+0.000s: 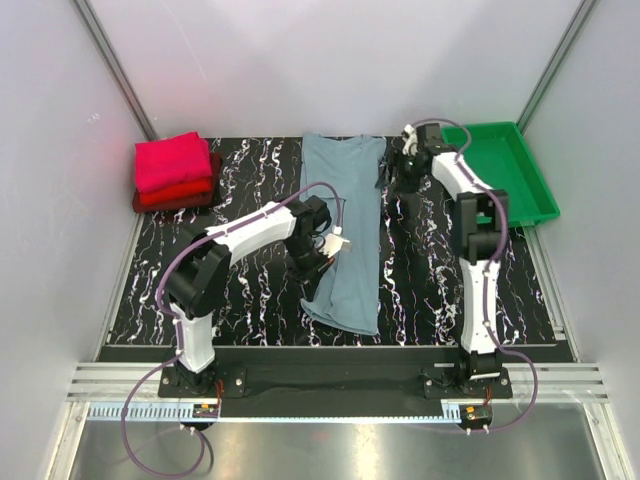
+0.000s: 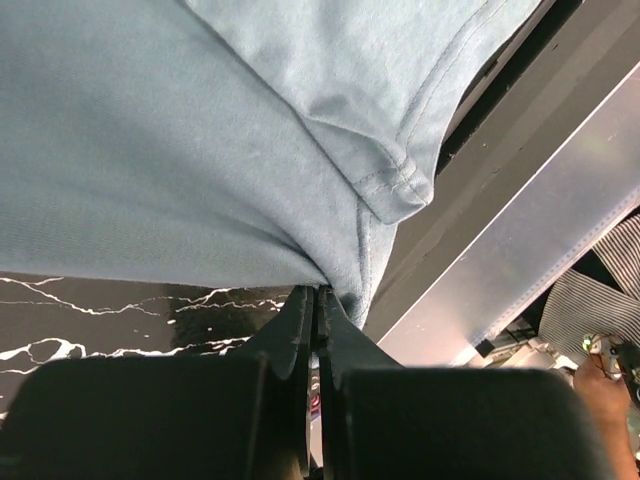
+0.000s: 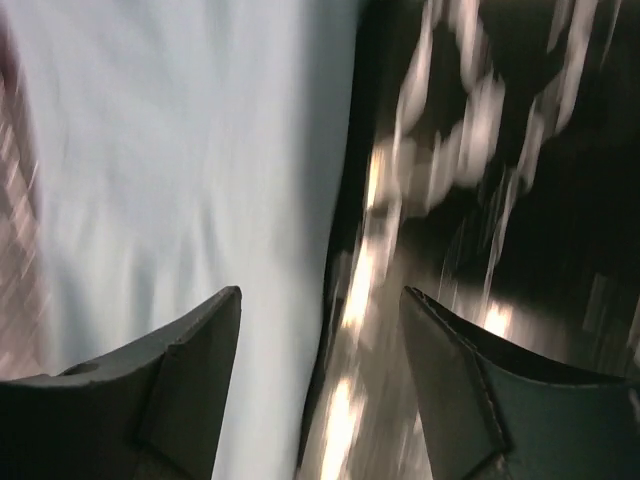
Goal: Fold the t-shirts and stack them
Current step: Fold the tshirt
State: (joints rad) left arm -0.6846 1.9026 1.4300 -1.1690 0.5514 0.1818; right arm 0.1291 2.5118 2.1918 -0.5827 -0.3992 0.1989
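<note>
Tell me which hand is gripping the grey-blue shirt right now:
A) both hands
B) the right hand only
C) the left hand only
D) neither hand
C: in its wrist view the left hand is shut on a fold of the grey-blue shirt, while the right hand stands open above the cloth's edge, gripping nothing.

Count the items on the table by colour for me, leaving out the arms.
Grey-blue t-shirt: 1
Pink folded t-shirt: 1
Red folded t-shirt: 1 (the darker layer under it may be another; I cannot tell)
Green tray: 1
Total: 4
</note>
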